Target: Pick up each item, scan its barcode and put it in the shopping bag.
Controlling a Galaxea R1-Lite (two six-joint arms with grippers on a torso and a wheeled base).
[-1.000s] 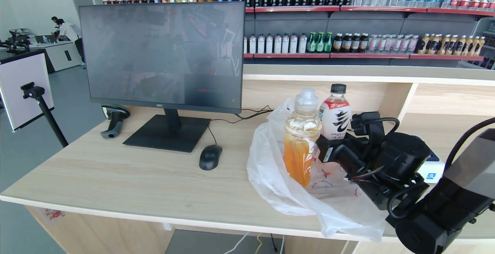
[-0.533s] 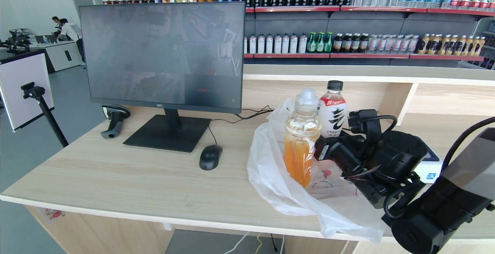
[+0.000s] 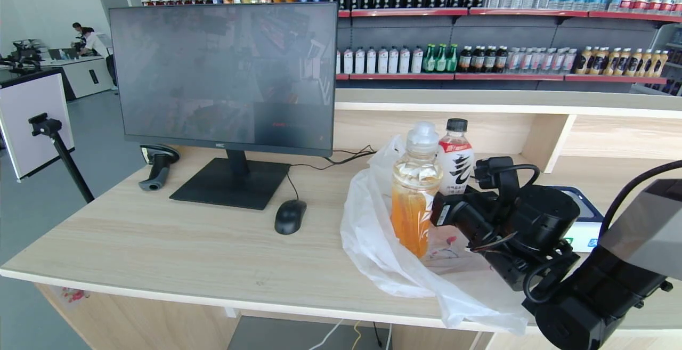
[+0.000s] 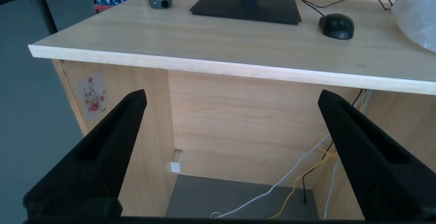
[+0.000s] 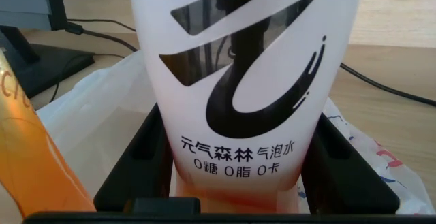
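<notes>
My right gripper [image 3: 453, 193] is shut on a white-labelled bottle with a black cap [image 3: 454, 158] and holds it upright just behind the orange drink bottle [image 3: 414, 195]. The orange bottle stands inside the translucent white shopping bag [image 3: 373, 238] on the counter. In the right wrist view the white bottle [image 5: 235, 81] sits between both black fingers [image 5: 133, 163], over the bag [image 5: 102, 94], with the orange bottle [image 5: 27, 149] beside it. My left gripper [image 4: 231, 98] hangs open below the counter's front edge [image 4: 204, 64], with nothing between its fingers.
A monitor [image 3: 224, 78] on its stand, a black mouse [image 3: 290, 216] and a handheld scanner [image 3: 157, 166] occupy the counter's left half. A white and blue device [image 3: 583, 222] lies behind my right arm. A raised wooden ledge [image 3: 506, 99] backs the counter.
My right gripper has barely moved the white-labelled bottle, still close to the orange bottle and the bag. The white and blue device behind the arm has come more into view.
</notes>
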